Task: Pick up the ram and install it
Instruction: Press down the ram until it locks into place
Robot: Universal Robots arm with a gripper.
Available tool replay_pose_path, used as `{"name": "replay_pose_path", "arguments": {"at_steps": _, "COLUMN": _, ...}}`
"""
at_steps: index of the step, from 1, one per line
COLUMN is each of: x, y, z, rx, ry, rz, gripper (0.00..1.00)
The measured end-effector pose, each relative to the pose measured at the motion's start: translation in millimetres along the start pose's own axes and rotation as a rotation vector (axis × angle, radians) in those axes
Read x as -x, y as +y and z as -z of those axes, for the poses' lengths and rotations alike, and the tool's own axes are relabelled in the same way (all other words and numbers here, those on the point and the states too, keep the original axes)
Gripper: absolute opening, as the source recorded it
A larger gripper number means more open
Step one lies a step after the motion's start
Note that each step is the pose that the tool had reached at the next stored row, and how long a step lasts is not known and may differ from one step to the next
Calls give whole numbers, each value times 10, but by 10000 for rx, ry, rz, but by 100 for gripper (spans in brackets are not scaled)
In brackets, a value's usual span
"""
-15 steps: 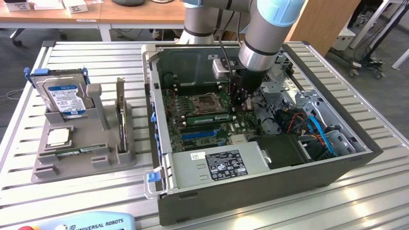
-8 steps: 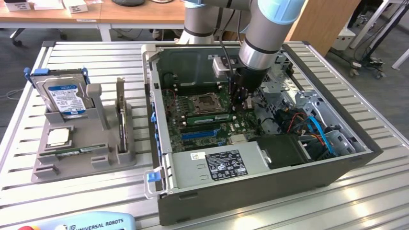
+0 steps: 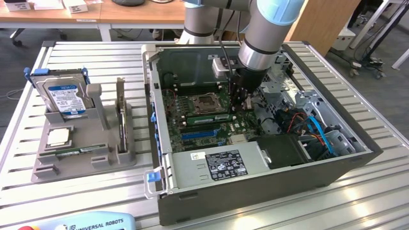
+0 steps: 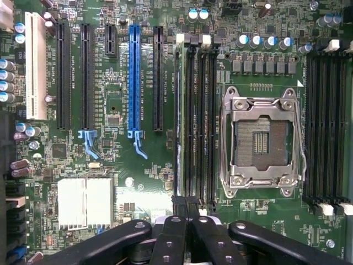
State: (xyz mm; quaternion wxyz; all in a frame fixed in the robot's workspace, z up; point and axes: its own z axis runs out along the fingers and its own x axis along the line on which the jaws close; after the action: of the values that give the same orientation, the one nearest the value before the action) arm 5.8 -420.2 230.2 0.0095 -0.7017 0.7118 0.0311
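Note:
The ram [image 3: 208,116], a narrow green stick with black chips, stands on edge in the memory slot beside the empty processor socket [image 4: 261,141] on the motherboard. In the wrist view the ram [image 4: 177,118] appears edge-on as a thin line along the outermost slot. My gripper [image 3: 246,105] reaches down into the open computer case, at the ram's end towards the exterior view's right. Its black fingertips [image 4: 180,206] are shut together over that end of the stick. Nothing shows between them, and I cannot tell if they touch the ram.
The case's metal walls [image 3: 153,91] surround the arm. Drive cages and blue and orange cables [image 3: 316,129] crowd the case's right side, with the power supply [image 3: 221,165] at the front. A grey tray [image 3: 83,163] at the exterior view's left holds a hard drive [image 3: 64,96], a silver chip [image 3: 59,138], an upright card [image 3: 120,120] and another green stick [image 3: 80,152].

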Motion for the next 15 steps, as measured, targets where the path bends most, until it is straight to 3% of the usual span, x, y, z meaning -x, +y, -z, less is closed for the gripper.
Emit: {"name": "replay_pose_path", "arguments": {"at_steps": 15, "x": -2, "y": 0, "z": -28, "rx": 1, "ry": -13, "rz": -1, "gripper": 10}}
